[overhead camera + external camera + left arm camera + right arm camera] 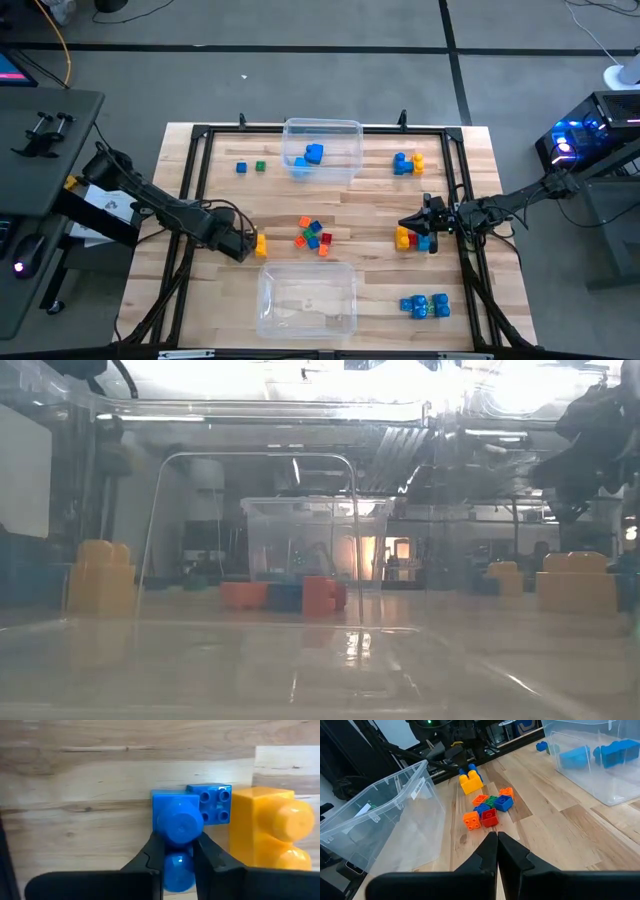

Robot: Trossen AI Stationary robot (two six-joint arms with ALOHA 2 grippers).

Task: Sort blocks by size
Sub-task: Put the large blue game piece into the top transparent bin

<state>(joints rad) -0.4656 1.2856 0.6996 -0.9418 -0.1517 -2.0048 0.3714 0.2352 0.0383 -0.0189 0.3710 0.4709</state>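
Note:
My left gripper (248,243) is at the table's left middle, shut on a larger blue block (176,820). A larger yellow block (261,243) stands right beside that block, and a tiny blue brick (216,803) lies between them. My right gripper (408,223) is shut and empty at the right middle, beside a cluster of yellow, blue and red blocks (408,239). A pile of tiny cubes (314,237) in orange, blue, green and red lies at the centre and also shows in the right wrist view (487,809). My left gripper pinches the larger blue block between its two fingers, which stand on either side of its near stud (177,865). The block's far stud (180,824) juts out past the fingertips. I cannot tell whether the block rests on the table or is lifted.
A clear bin (322,150) at the far middle holds blue blocks (310,155). A second clear bin (307,298) stands at the near middle. Blue and yellow blocks (407,163) lie far right, blue ones (425,306) near right, and a tiny blue (241,167) and a tiny green cube (260,166) far left.

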